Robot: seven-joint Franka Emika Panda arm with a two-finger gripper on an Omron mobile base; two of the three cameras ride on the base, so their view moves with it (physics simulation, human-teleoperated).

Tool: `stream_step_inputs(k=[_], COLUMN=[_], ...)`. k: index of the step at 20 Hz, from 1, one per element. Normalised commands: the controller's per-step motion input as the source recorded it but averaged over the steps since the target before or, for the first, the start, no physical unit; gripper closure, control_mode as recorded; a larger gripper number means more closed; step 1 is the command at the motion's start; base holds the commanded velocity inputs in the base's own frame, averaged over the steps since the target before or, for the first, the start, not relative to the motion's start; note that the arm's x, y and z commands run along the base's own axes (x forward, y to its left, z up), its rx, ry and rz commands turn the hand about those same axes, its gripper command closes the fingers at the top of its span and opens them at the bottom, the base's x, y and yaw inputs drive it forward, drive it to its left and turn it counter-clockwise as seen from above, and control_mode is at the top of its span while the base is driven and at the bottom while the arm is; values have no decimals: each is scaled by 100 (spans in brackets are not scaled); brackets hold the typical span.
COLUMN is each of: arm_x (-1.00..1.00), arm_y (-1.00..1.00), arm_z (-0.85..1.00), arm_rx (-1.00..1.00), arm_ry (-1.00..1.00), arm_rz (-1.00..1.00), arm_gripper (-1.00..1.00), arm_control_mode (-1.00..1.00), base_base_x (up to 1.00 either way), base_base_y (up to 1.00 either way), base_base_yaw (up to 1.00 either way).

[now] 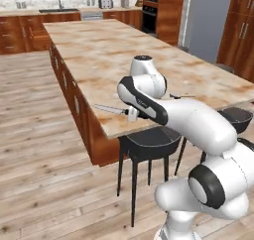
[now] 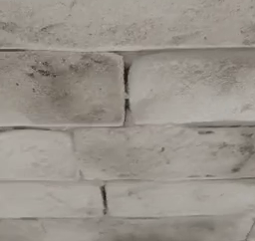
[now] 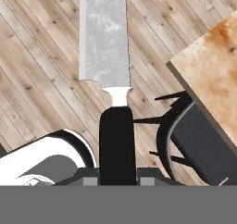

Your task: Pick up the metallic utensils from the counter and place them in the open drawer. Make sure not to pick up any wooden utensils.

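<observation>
counter | beige marbled stone | slim dark spoon lying on it

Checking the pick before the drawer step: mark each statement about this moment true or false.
1. The gripper is shut on the knife. True.
2. The jaws pinch the silver blade. False: they pinch its black handle.
3. The knife lies flat on the counter. False: it is lifted, wooden floor behind the blade.
4. A dark stool stands at the counter's near edge. True.
5. The gripper carries a wooden spoon. False: only the knife.
</observation>
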Motion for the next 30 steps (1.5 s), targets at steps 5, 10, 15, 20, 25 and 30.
stream_step_inputs(k=[5, 10, 15, 20, 25, 30], arm_x=[0, 0, 0, 0, 0, 0], arm_y=[0, 0, 0, 0, 0, 0], arm_z=[0, 0, 0, 0, 0, 0], arm_rx=[0, 0, 0, 0, 0, 0], arm_ry=[0, 0, 0, 0, 0, 0], arm_rz=[0, 0, 0, 0, 0, 0], arm_gripper=[100, 100, 100, 100, 100, 100], arm_control_mode=[100, 100, 100, 100, 100, 100], base_base_x=[52, 54, 48, 49, 54, 57], base_base_y=[100, 100, 100, 100, 100, 100], base_base_yaw=[-46, -40, -26, -27, -25, -25])
